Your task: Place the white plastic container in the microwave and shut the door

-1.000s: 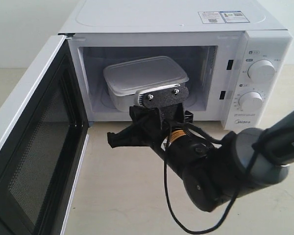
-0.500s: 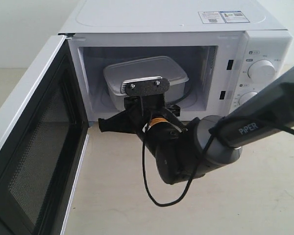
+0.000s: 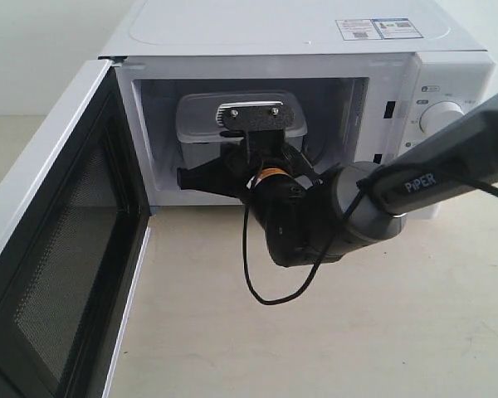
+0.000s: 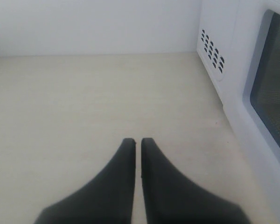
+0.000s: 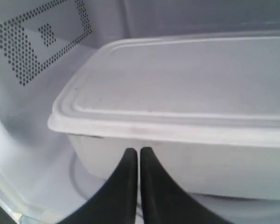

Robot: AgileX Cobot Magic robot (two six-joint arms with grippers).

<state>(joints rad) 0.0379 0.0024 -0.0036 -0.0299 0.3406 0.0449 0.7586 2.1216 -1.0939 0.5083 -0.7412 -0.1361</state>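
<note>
Right hand point(image 5: 139, 151), fingers pressed together, tips at the near wall of the white plastic container point(image 5: 186, 84), sitting inside the microwave point(image 3: 274, 33): a nudging pose, I'd say, to seat it deep. The door point(image 3: 58, 249) stands wide open; left hand point(image 4: 137, 142), also pressed together, hovers over the bench point(image 4: 60, 116).

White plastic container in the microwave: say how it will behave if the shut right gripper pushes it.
The rectangular translucent-white plastic container probably slides rather than tips, being low and wide. Its thin-looking walls may flex if the shut right gripper presses them. Being thin plastic, it is likely light.
</note>
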